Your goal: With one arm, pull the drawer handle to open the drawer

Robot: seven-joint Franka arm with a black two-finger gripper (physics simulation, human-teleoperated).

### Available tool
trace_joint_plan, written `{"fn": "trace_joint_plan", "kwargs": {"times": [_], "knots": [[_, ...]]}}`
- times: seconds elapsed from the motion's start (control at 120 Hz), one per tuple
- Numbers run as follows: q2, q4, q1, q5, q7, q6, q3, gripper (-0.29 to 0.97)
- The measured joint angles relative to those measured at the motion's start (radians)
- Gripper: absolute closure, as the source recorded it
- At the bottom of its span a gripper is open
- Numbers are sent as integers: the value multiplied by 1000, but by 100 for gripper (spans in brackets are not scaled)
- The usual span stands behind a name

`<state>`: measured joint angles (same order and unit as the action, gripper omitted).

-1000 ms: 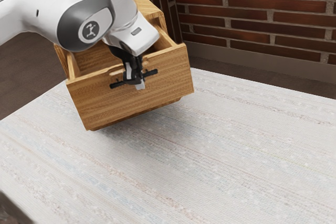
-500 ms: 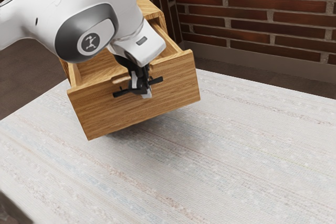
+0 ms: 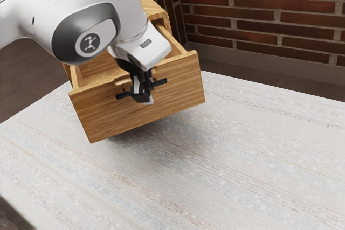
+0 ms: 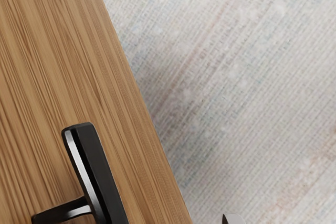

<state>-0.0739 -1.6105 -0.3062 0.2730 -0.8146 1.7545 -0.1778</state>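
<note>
A wooden drawer [image 3: 175, 87] stands pulled out of its wooden cabinet [image 3: 152, 5], with its hollow inside showing behind the front panel. A black bar handle [image 3: 159, 83] crosses the drawer front at a slant. My gripper [image 3: 141, 88] comes down from above and is open around the middle of that handle. In the wrist view one end of the handle [image 4: 97, 174] stands off the drawer front [image 4: 47, 77] on its short post, right beside my hand.
The cabinet sits at the far corner of a pale woven tabletop [image 3: 242, 160], which spreads toward the exterior view's right and front. A brick wall [image 3: 259, 9] stands behind. My arm [image 3: 81, 9] covers the cabinet's left part.
The drawer has slid farther out toward the exterior view's front with my gripper on its handle. Most of the travel came in the first half second; since then it has barely moved.
</note>
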Motion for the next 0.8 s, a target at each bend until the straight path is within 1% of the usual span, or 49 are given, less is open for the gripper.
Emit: {"fn": "trace_joint_plan", "kwargs": {"times": [0.1,0.217,0.242,0.392,0.525,0.617,0.65,0.708,0.75,0.8], "knots": [[-3,-4,-6,4,9,-5,-1,46],[-15,-5,-18,4,18,-13,-2,46],[-21,-3,-19,5,19,-18,1,49],[-66,6,-25,26,26,-59,17,42],[-104,8,-25,49,31,-106,24,38],[-143,11,-17,56,33,-148,24,25],[-151,36,-15,56,34,-170,24,21],[-135,139,3,42,36,-220,23,16],[-104,215,64,-2,36,-258,22,13],[-75,262,134,-48,31,-296,21,10]]}}
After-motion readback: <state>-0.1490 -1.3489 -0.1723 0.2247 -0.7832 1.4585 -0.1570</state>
